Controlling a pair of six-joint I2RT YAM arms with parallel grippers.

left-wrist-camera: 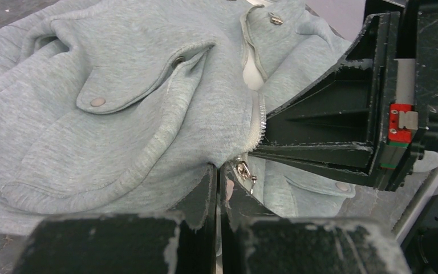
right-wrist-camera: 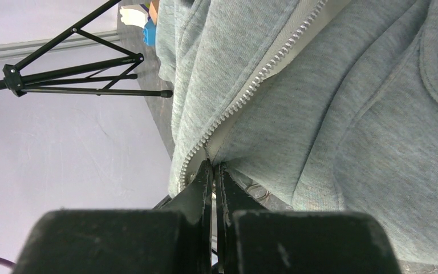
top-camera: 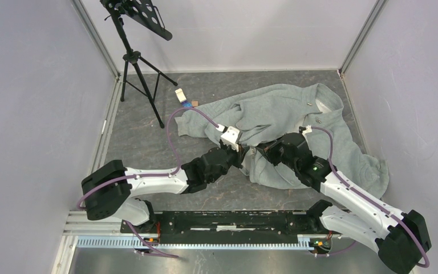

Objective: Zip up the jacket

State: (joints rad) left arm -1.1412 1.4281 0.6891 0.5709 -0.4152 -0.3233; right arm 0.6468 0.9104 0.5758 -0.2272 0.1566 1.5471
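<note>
The large, soft grey-green fleece jacket (top-camera: pixel 296 114) lies rumpled on the dark mottled table (top-camera: pixel 148 142) from centre toward two o'clock, with its lower front edge caught by both sets of fingers. The left gripper (left-wrist-camera: pixel 217 170) reaches in low from eight o'clock, jaws pressed together on the hem beside the small metal zipper pull (left-wrist-camera: pixel 243 171). The right gripper (right-wrist-camera: pixel 214 166) comes from four o'clock, pinching the pale toothed zipper tape (right-wrist-camera: pixel 251 85).

I can read nothing in any of my views. There's no print on the jacket (top-camera: pixel 279 108) or its snaps (left-wrist-camera: pixel 97 102), and the small white and blue items (top-camera: pixel 183 98) well beyond the left gripper (top-camera: pixel 245 149) are too small to make out.
</note>
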